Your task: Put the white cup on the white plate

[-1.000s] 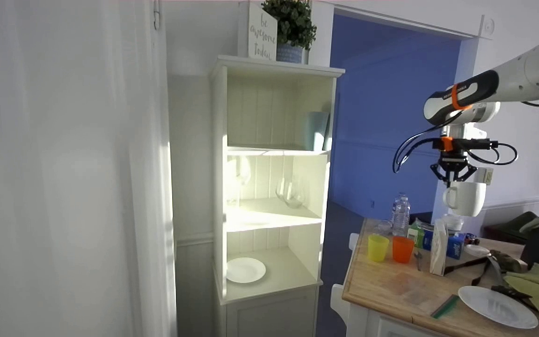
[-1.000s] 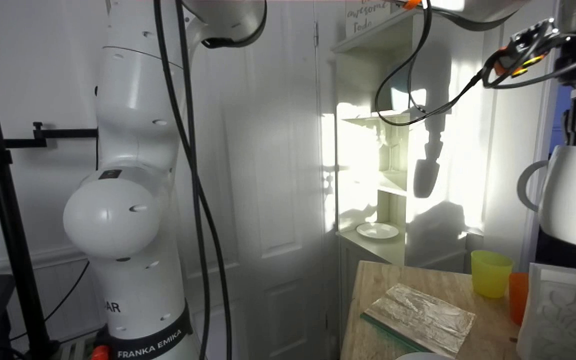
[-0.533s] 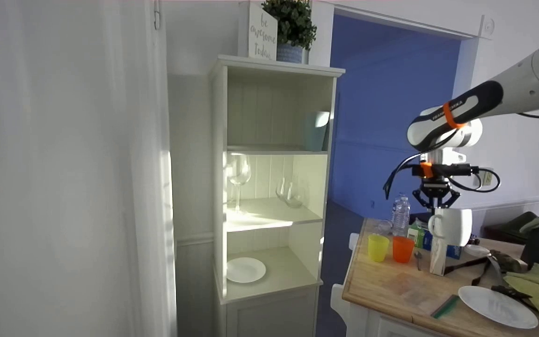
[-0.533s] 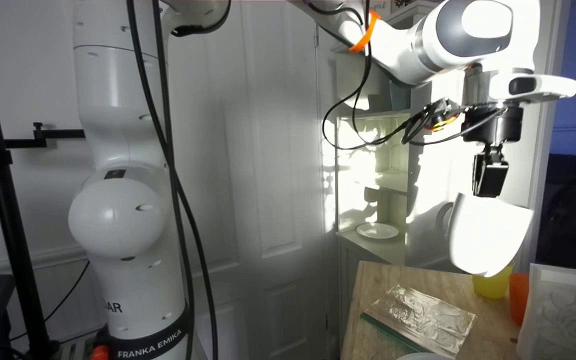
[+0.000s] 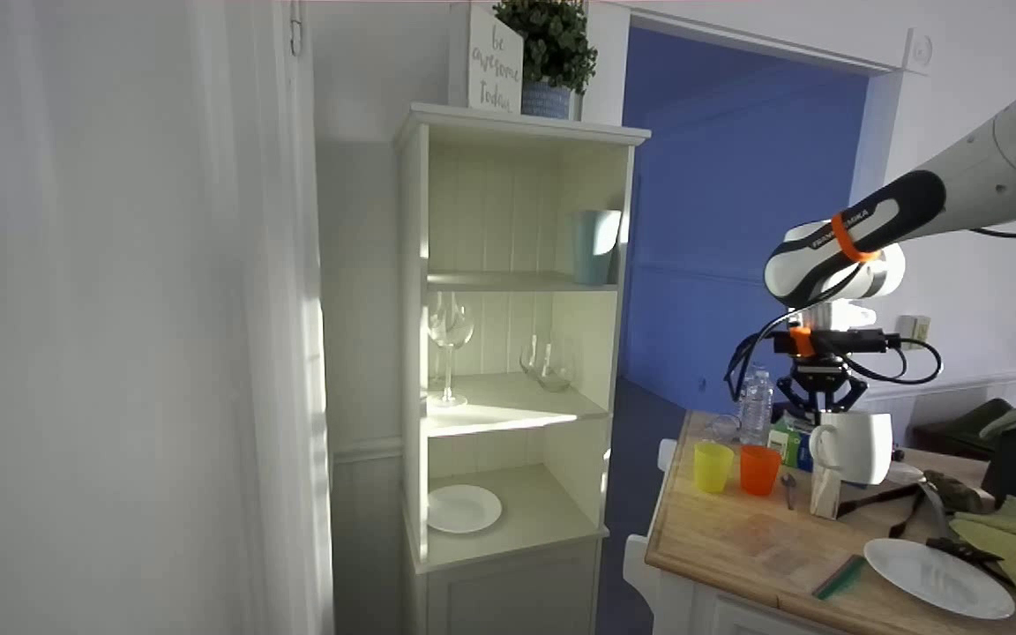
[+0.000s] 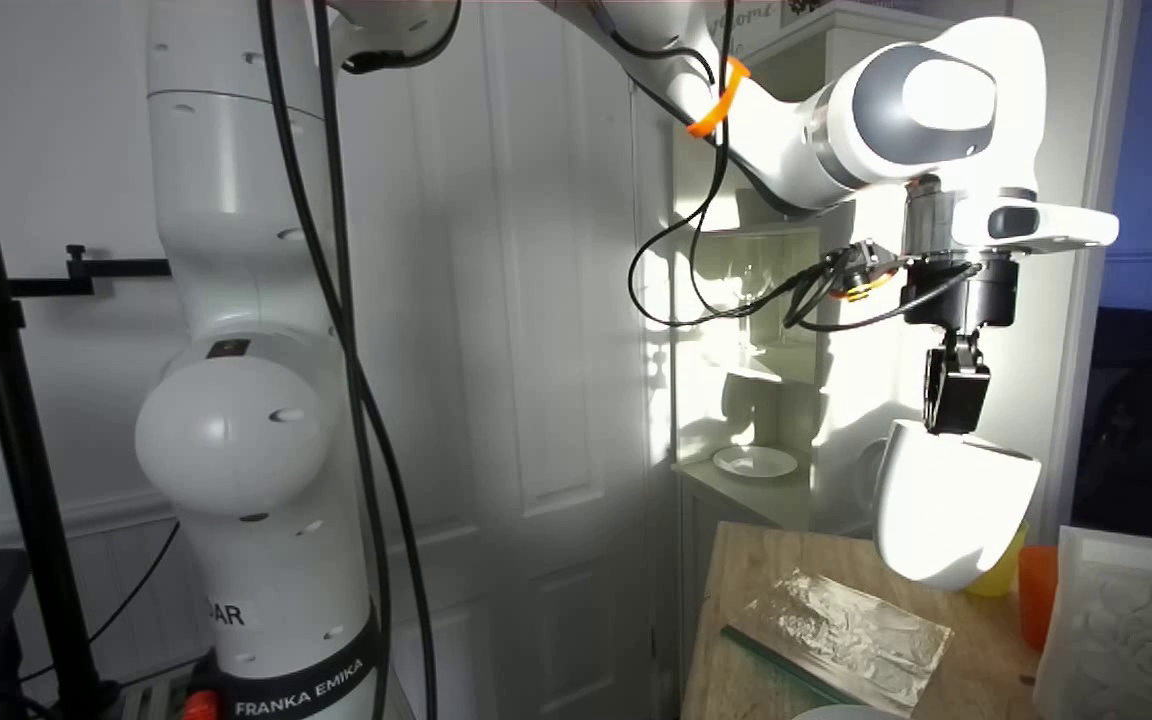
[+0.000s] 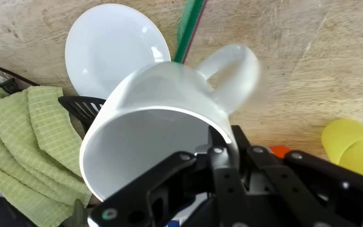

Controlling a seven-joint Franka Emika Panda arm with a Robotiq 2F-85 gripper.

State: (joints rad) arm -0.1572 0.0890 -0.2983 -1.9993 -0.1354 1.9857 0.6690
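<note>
The white cup (image 5: 861, 448), with a handle, hangs from my gripper (image 5: 819, 413) above the table. My gripper is shut on the cup's wall near the handle, one finger inside and one outside, as the wrist view (image 7: 227, 137) shows. In an exterior view the cup (image 6: 951, 515) hangs tilted below the fingers (image 6: 954, 425). The white plate (image 5: 938, 578) lies on the table's near right part, below the cup and apart from it. In the wrist view the plate (image 7: 112, 47) shows beyond the cup (image 7: 172, 85), which covers part of its edge.
A yellow cup (image 5: 713, 467), an orange cup (image 5: 759, 469) and a white upright holder (image 5: 825, 496) stand on the table. A green-edged plastic bag (image 6: 851, 635) lies beside the plate. A green towel (image 7: 33, 142) and black spatula (image 7: 82, 107) lie close by. Another plate (image 5: 464, 509) sits in the shelf.
My gripper has come down with the cup still held. It has also moved left in both exterior views, mostly in the earlier half second. The plate has not moved.
</note>
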